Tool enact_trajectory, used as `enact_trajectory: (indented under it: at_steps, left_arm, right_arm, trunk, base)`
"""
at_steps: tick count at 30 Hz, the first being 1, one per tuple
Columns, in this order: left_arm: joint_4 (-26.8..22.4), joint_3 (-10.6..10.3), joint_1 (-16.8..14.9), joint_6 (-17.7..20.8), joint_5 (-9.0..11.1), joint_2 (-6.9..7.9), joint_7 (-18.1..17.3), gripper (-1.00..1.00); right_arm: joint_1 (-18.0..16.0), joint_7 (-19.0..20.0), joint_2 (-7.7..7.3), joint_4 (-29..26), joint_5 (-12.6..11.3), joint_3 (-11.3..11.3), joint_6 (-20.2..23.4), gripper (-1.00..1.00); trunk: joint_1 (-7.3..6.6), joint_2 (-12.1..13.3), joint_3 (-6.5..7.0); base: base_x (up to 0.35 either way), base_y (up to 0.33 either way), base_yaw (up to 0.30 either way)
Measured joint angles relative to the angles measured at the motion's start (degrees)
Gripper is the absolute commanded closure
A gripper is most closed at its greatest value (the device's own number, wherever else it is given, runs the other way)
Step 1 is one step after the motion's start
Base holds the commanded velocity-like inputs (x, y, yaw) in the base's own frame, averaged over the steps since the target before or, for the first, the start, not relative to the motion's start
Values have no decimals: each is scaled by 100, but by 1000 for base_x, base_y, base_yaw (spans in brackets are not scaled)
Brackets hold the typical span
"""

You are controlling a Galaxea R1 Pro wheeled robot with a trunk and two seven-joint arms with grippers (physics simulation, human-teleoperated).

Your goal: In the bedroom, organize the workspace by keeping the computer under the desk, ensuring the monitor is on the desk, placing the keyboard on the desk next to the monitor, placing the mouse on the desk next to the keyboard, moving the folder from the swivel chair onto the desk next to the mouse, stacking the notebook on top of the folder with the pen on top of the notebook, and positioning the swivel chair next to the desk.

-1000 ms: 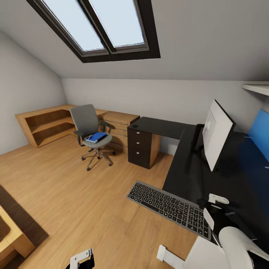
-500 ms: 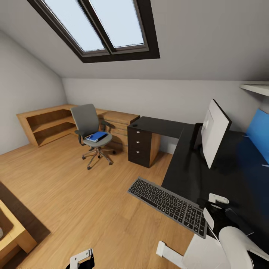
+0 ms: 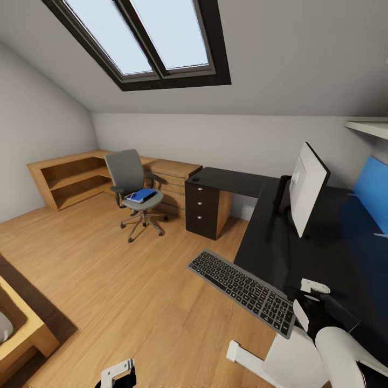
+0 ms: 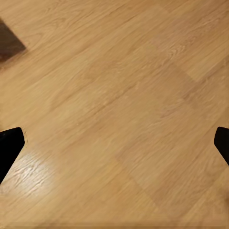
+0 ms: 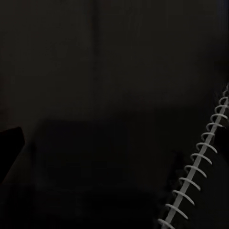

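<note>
The grey keyboard [image 3: 242,288] lies slanted at the black desk's [image 3: 269,237] near left edge, most of its length over the floor. Its right end is beside my right gripper [image 3: 307,304]. In the right wrist view that gripper [image 5: 114,152] hangs over a dark surface, one fingertip [image 5: 9,150] far out at the edge. A notebook's spiral binding [image 5: 195,181] shows there. The white monitor [image 3: 308,186] stands on the desk. The grey swivel chair [image 3: 126,172] stands far left with the blue folder [image 3: 141,195] on its seat. My left gripper [image 4: 114,148] is open over bare floor, low in the head view [image 3: 117,373].
A dark drawer unit [image 3: 205,210] carries the desk's far end, where a small dark object [image 3: 195,180] lies. Wooden shelves [image 3: 70,178] line the back left wall. A wooden furniture corner [image 3: 24,334] sits bottom left. A blue panel [image 3: 373,194] rises at the desk's right.
The whole picture has shifted a little to the right, so the camera has moved. The keyboard's far end now shows higher and closer to the desk corner. Both arms keep their place.
</note>
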Motion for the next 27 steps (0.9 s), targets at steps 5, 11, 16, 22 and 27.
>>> enact_trajectory:
  at_steps: [5, 11, 16, 22, 27]
  left_arm:
    - [1, 0, 1, 0, 0, 0, 0, -100]
    - [1, 0, 0, 3, 0, 0, 0, -100]
    - [1, -1, -1, 1, 0, 0, 0, -100]
    - [1, -1, -1, 4, 0, 0, 0, -100]
    - [1, -1, -1, 5, 0, 0, 0, -100]
  right_arm:
    - [0, 0, -7, -7, 0, 1, 0, -100]
    - [0, 0, -9, -9, 0, 1, 0, -100]
    - [0, -1, -8, -10, 0, 1, 1, -100]
    - [0, 0, -8, -9, 0, 1, -83, -100]
    - [0, 0, -8, -18, 0, -3, -151, -100]
  trunk:
    - [-1, 0, 0]
    - [-1, 0, 0]
    - [-2, 0, 0]
    - [0, 0, 0]
    - [-2, 0, 0]
  base:
    - [-85, 65, 0]
    - [-138, 105, 0]
    - [-18, 11, 0]
    - [-97, 30, 0]
    - [-34, 10, 0]
